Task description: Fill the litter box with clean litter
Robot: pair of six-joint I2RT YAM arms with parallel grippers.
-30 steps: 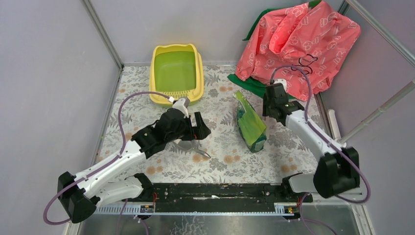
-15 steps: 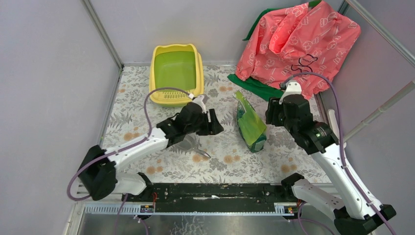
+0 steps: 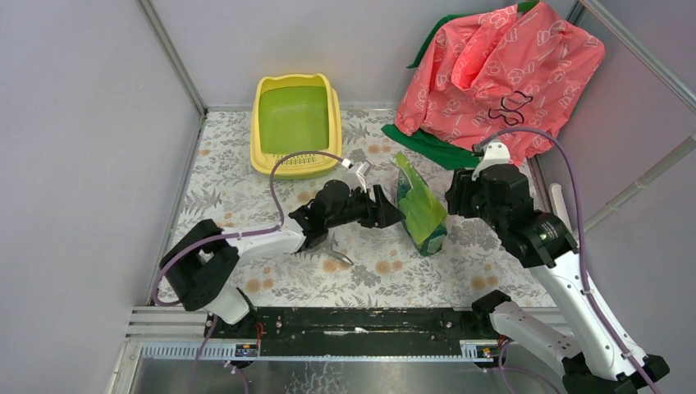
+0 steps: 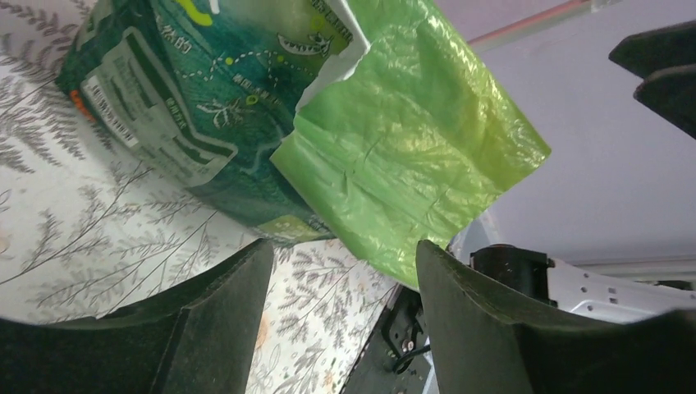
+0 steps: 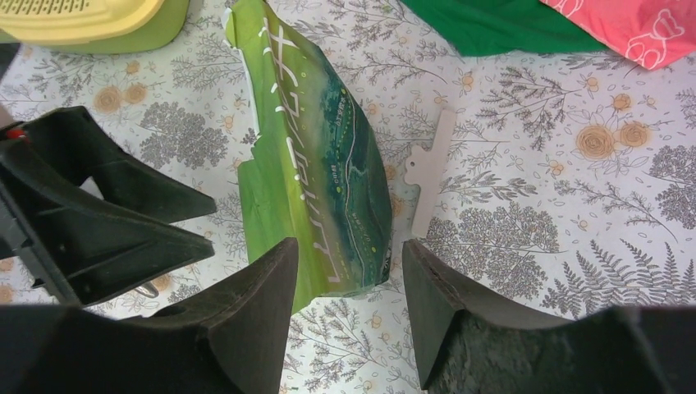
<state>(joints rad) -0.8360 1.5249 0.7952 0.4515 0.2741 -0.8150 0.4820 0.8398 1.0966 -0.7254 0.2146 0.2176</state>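
Mid-frame in top view, green bag (image 3: 420,212) sits on floral tabletop (image 3: 246,189) btwn L claw (image 4: 341,250) & R claw (image 5: 349,246), both gaping w/ nothing held; yellow litter box (image 3: 295,123) upper left of centre, apart from bag.

- The green bag (image 4: 213,107) runs off the top and left edges of the left wrist view; its film hides what it holds.
- Only the slotted lip of the litter box (image 5: 74,20) shows in the right wrist view, cut off at the top.
- A small object (image 3: 338,261) on the surface (image 3: 238,189) under the left arm (image 3: 263,242) is too tiny to name.
- The green cloth (image 3: 427,145) lies mostly hidden under the pink cloth (image 3: 501,66).
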